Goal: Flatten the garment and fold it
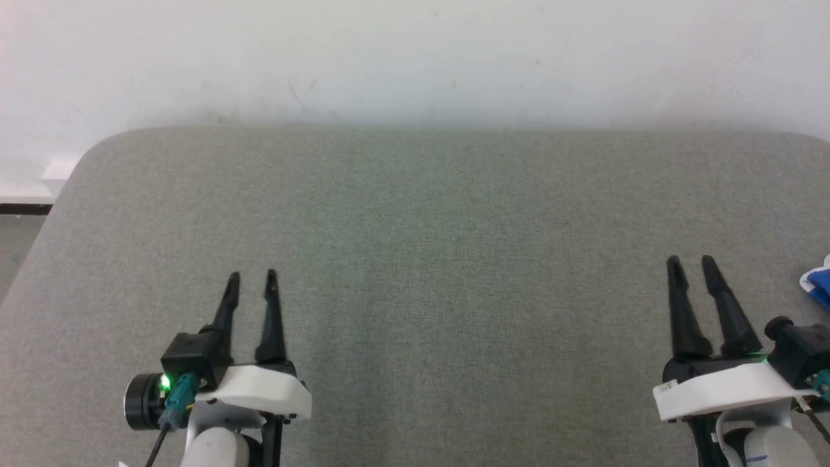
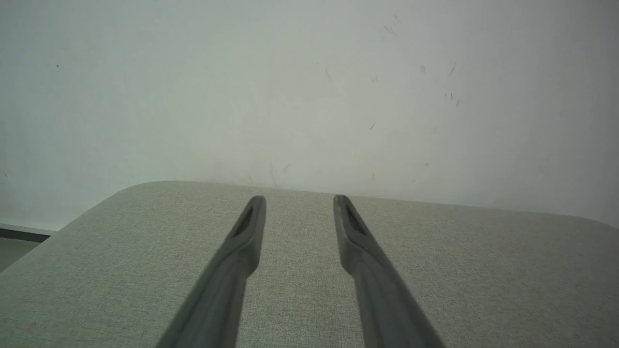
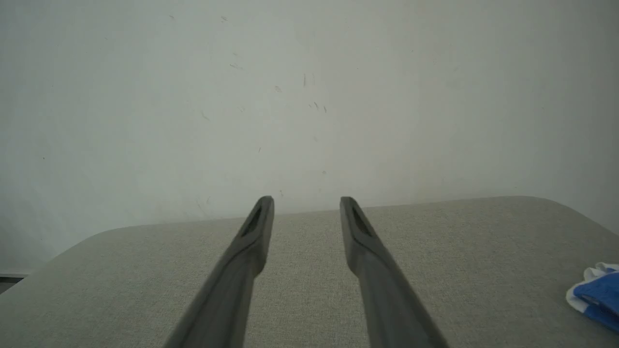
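L claw (image 1: pixel 252 275) sits low on the robot's left side w/ its 2 long dark fingers pointing fwd, a bit apart, nothing between them. R claw (image 1: pixel 691 259) sits low on the right side the same way: fingers fwd, a gap between them, empty. The 2 arms are far apart.

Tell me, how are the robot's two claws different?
The right gripper sits close to the blue garment. The left gripper is far from it, across the grey table. The left gripper's camera block sticks out on its left side, while the right gripper's sticks out on its right. Both are open, hold nothing and point toward the white wall.
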{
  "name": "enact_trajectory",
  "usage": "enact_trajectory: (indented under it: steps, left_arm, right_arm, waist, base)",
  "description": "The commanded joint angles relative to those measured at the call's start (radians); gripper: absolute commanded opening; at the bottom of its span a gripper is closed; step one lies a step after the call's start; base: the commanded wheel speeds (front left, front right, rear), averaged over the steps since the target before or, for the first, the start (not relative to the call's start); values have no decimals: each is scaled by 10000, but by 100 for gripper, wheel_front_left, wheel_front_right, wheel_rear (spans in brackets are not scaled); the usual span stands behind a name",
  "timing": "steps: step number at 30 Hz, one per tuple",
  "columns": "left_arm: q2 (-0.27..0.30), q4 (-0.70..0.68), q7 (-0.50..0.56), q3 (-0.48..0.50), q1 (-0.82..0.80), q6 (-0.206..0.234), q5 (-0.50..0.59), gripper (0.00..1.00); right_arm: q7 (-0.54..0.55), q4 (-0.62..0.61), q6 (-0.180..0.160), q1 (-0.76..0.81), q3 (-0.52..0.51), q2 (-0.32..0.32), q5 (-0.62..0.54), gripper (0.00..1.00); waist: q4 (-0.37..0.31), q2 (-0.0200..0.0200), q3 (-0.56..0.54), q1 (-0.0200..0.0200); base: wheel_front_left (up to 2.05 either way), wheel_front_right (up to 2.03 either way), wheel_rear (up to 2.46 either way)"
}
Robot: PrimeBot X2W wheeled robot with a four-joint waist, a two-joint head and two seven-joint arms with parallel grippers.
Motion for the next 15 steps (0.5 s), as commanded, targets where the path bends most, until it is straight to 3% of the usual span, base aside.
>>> enact_trajectory:
  steps: [1,15]
  left_arm:
    - [4,-4,4,-1,-1,-1,1,0]
    - [1,-161,222,45,86,-54,131,0]
  right_arm:
    - [3,-1,0,-1,1,0,-2,0]
    - [224,-80,-1,30,48,3,-214,0]
  waist:
    - [-1,0,0,0]
    - [-83,0,-9,0]
  base:
    - [0,0,0]
    - [0,0,0]
